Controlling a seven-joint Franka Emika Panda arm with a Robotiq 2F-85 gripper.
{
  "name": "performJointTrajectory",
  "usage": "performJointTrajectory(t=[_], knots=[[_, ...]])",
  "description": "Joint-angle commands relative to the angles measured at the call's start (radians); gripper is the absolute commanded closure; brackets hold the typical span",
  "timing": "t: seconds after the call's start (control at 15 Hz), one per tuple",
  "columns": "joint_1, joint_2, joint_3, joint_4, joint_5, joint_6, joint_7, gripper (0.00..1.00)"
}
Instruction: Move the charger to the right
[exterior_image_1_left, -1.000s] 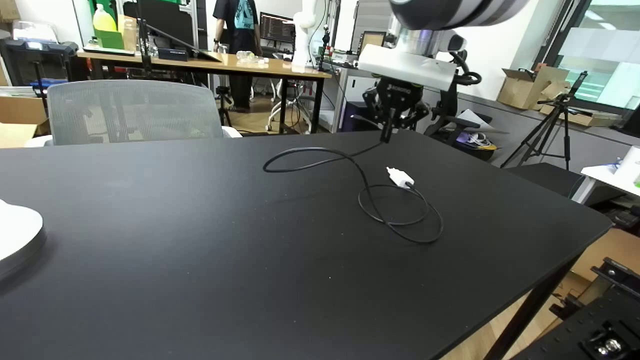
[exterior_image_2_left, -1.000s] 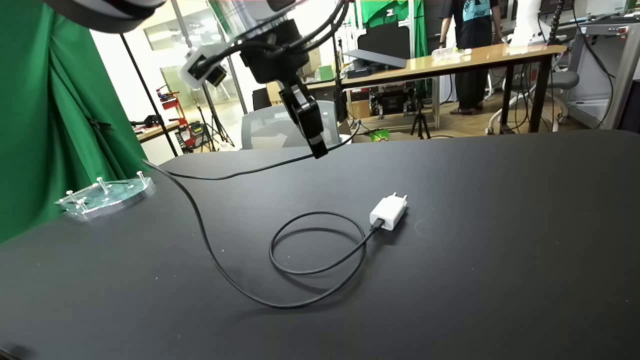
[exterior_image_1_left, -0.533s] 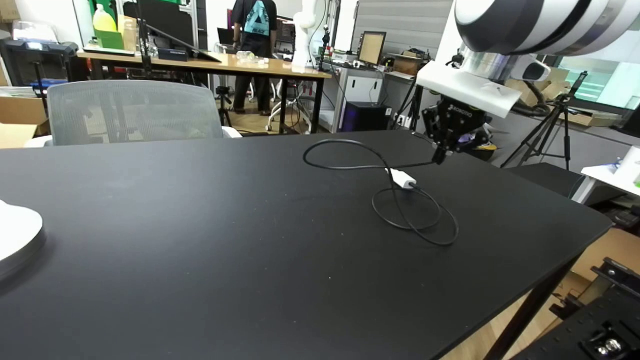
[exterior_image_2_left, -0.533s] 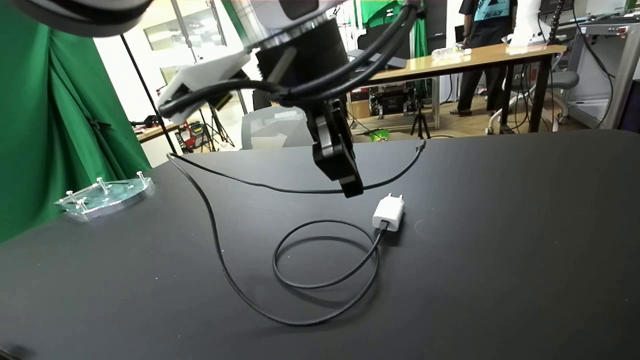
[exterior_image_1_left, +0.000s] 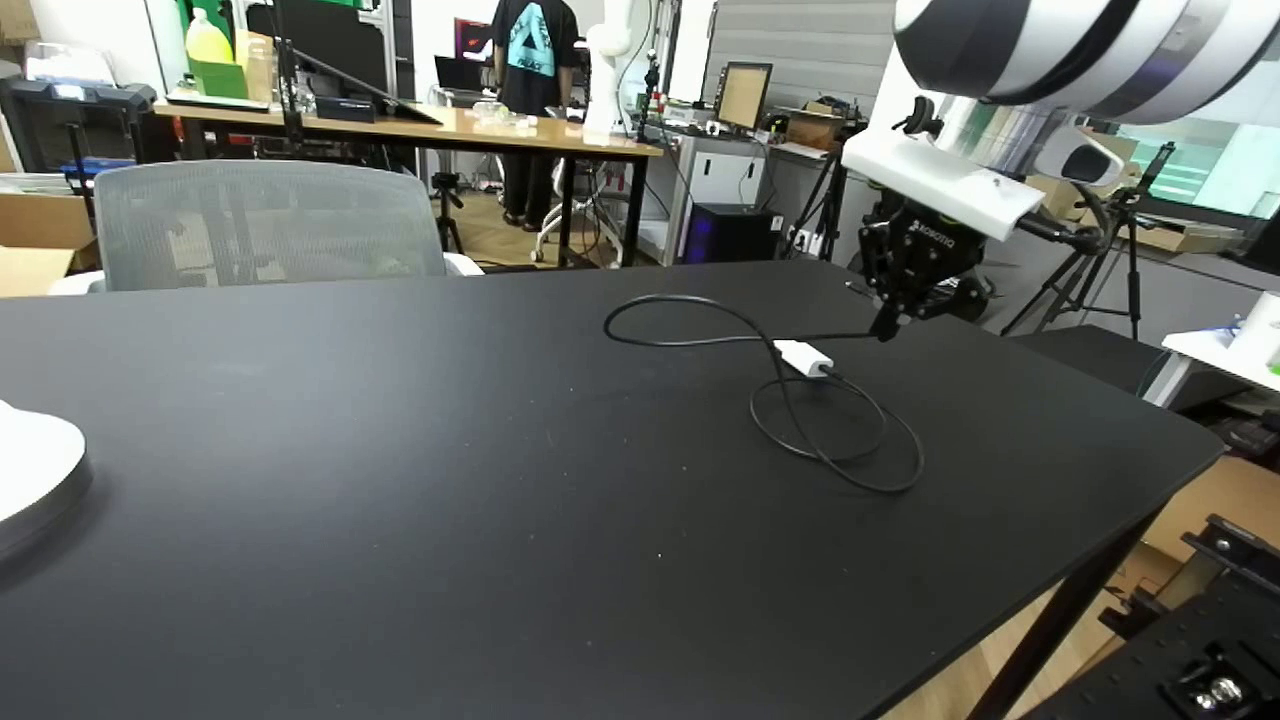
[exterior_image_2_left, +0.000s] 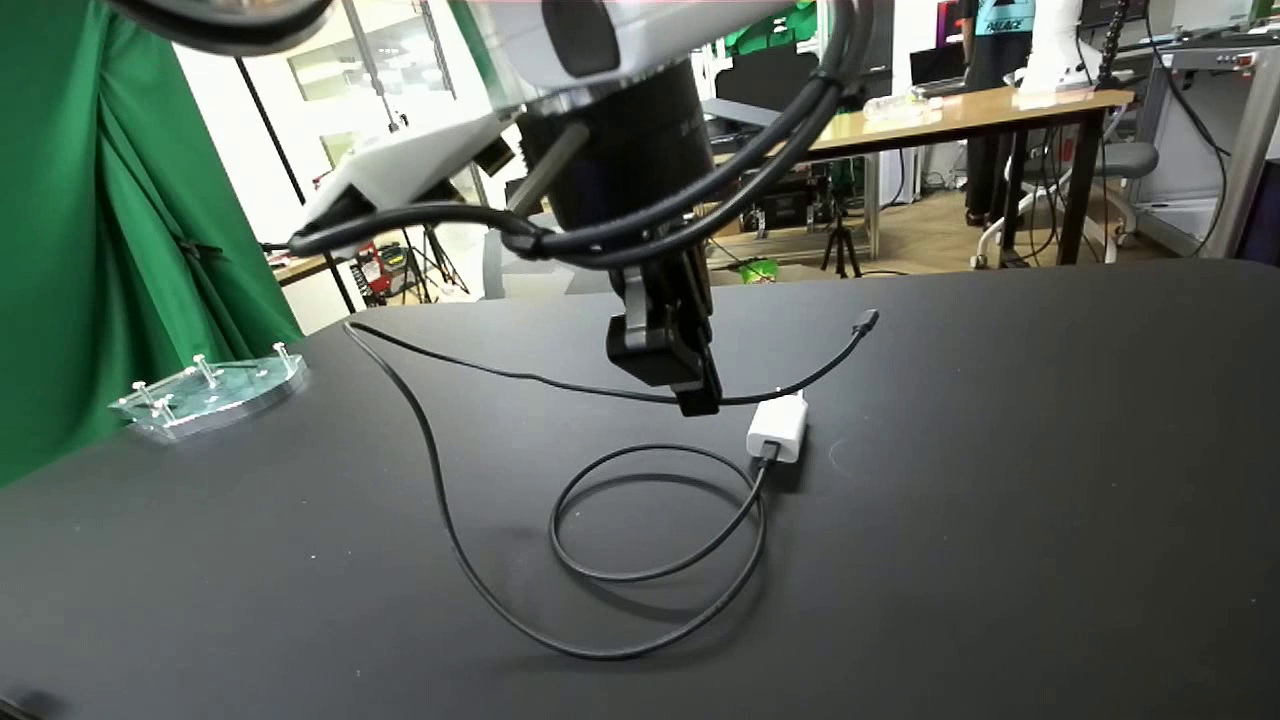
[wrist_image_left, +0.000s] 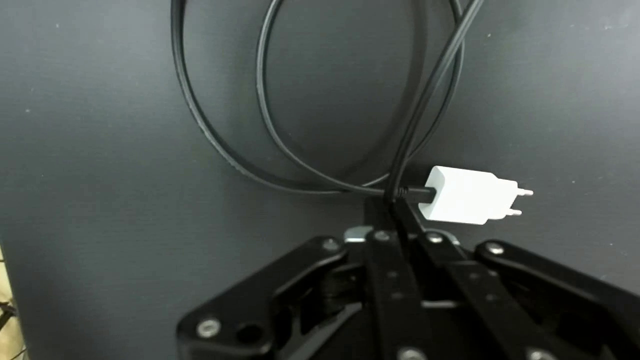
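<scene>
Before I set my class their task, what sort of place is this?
Probably a robotics lab: the exterior views show what looks like a white robot arm in the background, a computer monitor and a green curtain.

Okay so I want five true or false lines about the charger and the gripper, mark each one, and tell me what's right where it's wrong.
1. The black cable is plugged into the white plug block. True.
2. The cable runs in a straight line. False: it runs in loose loops.
3. The gripper is shut on the cable. True.
4. The plug block is clamped in the gripper. False: the gripper holds only the cable.
5. The cable's loose end shows in an exterior view. True.
</scene>
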Motion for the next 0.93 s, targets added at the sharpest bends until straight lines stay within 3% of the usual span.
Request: performJointTrajectory(t=[0.0, 0.4, 0.87], knots=[[-0.086, 0.022, 0.107, 0.076, 0.226, -0.061, -0.171, 0.99], [-0.173, 0.206, 0.154, 0.209, 0.372, -0.044, -0.326, 0.99], [-0.198, 0.327, 0.149, 0.281, 0.34, -0.071, -0.347, 0.99]])
